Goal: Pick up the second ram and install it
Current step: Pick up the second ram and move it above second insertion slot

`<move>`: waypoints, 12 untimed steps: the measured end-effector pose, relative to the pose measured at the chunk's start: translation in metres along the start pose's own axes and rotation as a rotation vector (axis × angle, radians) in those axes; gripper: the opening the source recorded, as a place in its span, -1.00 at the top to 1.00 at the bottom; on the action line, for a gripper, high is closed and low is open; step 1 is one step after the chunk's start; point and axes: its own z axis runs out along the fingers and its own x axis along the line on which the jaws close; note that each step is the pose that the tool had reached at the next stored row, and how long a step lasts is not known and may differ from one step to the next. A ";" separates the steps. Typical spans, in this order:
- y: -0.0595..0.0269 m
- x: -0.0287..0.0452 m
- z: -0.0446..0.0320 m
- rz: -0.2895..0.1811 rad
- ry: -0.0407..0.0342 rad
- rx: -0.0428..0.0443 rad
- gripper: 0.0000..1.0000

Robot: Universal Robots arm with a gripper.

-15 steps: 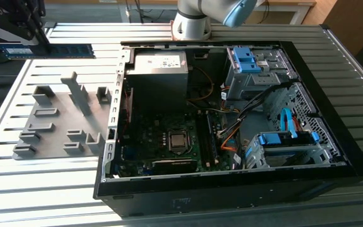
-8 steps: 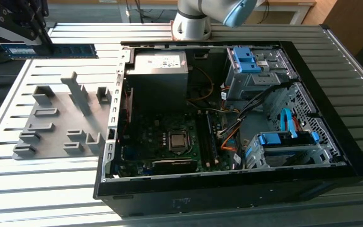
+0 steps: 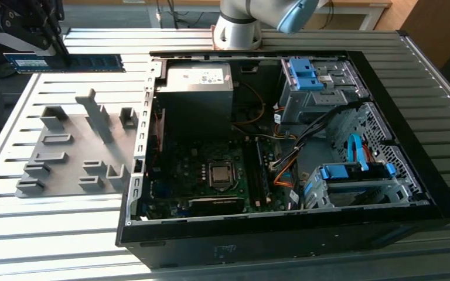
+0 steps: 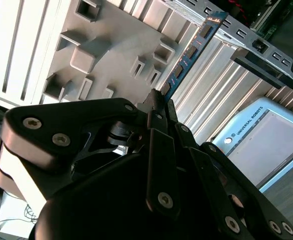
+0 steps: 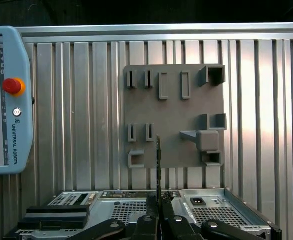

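Observation:
The second ram (image 3: 65,62) is a long blue board with dark chips. It hangs level in the air at the exterior view's upper left, beyond the grey holder plate (image 3: 68,152). My gripper (image 3: 51,50) is shut on it near the middle of its length. In the second wrist view the ram (image 4: 189,52) sticks out from between my gripper's (image 4: 159,101) black fingers. The first wrist view shows the ram (image 5: 158,165) edge-on as a thin line, rising from the gripper (image 5: 159,204) over the holder plate (image 5: 174,115).
The open computer case (image 3: 436,193) lies on the slatted metal table, with the power supply (image 3: 197,82), the motherboard and its memory slots (image 3: 261,170), and blue-latched drive bays (image 3: 311,76) inside. The arm's base (image 3: 237,26) stands behind the case. A teach pendant (image 5: 6,100) lies on the table.

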 end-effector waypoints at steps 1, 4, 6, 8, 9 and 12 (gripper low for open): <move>-0.0004 0.0000 0.0000 0.000 0.0000 -0.0001 0.72; -0.0017 -0.0001 0.0000 0.000 0.0000 -0.0001 0.72; -0.0027 -0.0001 -0.0001 0.000 0.0001 -0.0002 0.72; -0.0045 -0.0002 0.0000 0.000 0.0001 -0.0003 0.72; -0.0061 -0.0002 0.0000 0.000 0.0001 -0.0004 0.72; -0.0099 -0.0004 0.0001 0.000 0.0000 -0.0008 0.72</move>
